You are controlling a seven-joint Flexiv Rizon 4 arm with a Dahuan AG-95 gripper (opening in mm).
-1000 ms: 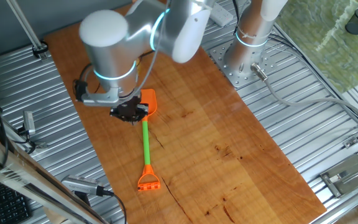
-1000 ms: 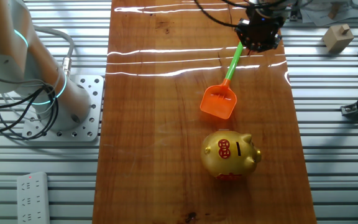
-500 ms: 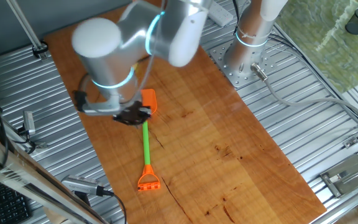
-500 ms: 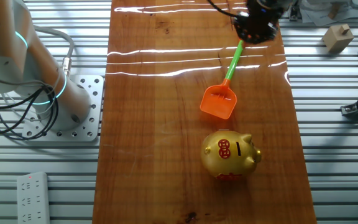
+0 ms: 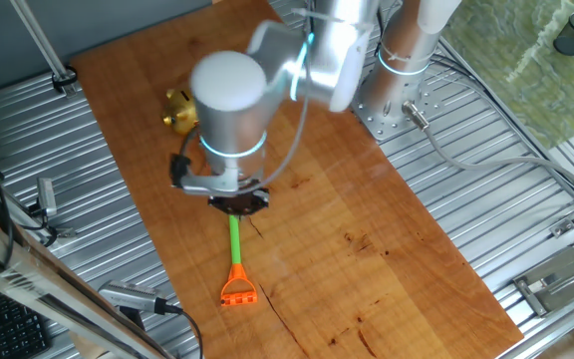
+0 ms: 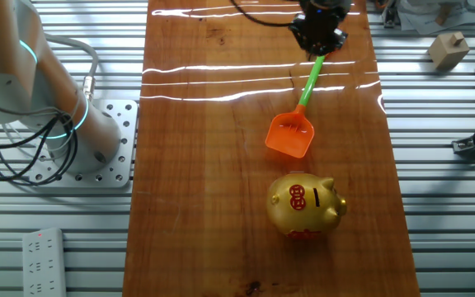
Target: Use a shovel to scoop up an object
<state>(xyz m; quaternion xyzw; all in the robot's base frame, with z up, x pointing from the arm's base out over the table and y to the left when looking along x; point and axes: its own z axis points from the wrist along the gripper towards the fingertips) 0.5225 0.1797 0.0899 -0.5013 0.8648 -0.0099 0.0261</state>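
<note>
The shovel lies flat on the wooden board. Its orange blade [image 6: 289,136] and green shaft [image 6: 309,85] show in the other fixed view, where the loop end is hidden. In one fixed view the shaft [image 5: 234,239] and orange loop [image 5: 237,291] show, and the arm hides the blade. My gripper [image 5: 239,203] hangs over the middle of the shaft; it also shows at the top of the other fixed view [image 6: 318,35]. Its dark fingers are too small to read. A small tan block [image 6: 447,49] sits on the metal table, off the board and far from the blade.
A shiny gold piggy bank [image 6: 305,204] stands on the board just beyond the blade tip; it also shows in one fixed view [image 5: 179,110]. The arm's base [image 5: 392,95] is bolted beside the board. Clamps and cables lie on the metal table around it.
My gripper has slid along the shaft from near the blade toward the loop end. The arm has swung aside and uncovered the piggy bank. The shovel has not moved.
</note>
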